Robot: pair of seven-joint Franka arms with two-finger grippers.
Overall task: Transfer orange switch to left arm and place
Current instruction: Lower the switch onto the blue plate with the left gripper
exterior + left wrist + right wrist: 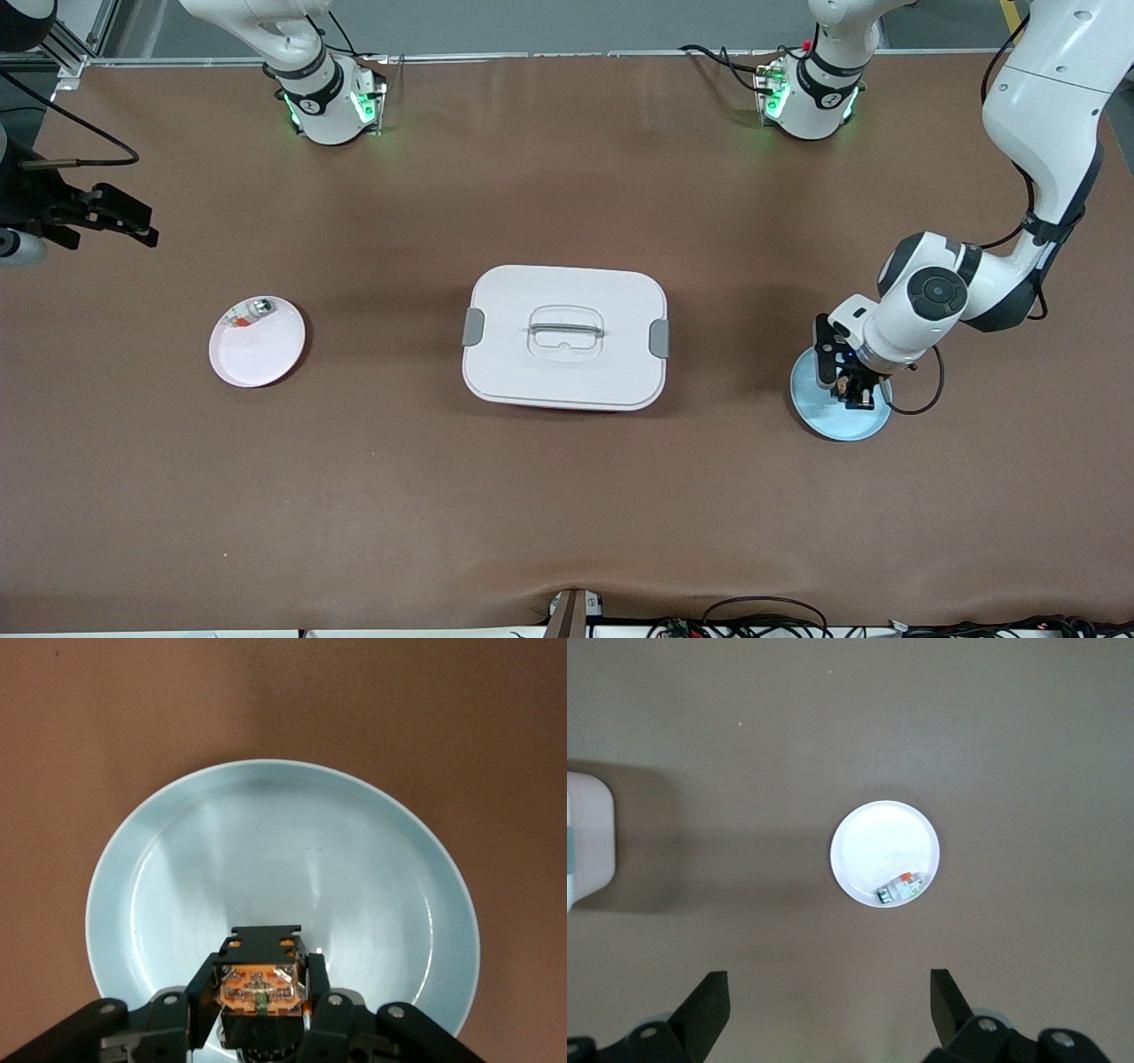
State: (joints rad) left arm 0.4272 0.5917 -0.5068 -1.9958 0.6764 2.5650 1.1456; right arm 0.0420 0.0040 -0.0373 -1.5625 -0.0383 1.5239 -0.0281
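My left gripper (858, 390) is shut on the orange switch (854, 384), a tiny black block with an orange centre, low over the blue plate (831, 422). In the left wrist view the switch (260, 983) sits clamped between the black fingers (202, 985) above the plate's bowl (283, 842). My right gripper (120, 220) is open and empty, up in the air over the table at the right arm's end. In the right wrist view its jaws (828, 992) stand wide apart. The white box (518, 363) sits at the table's middle.
A pink plate (257, 359) lies toward the right arm's end, holding a small clear part with green and red bits (252, 312). The right wrist view shows that plate (873, 842), the part (902, 887) and a corner of the box (586, 842). Cables lie along the nearest table edge.
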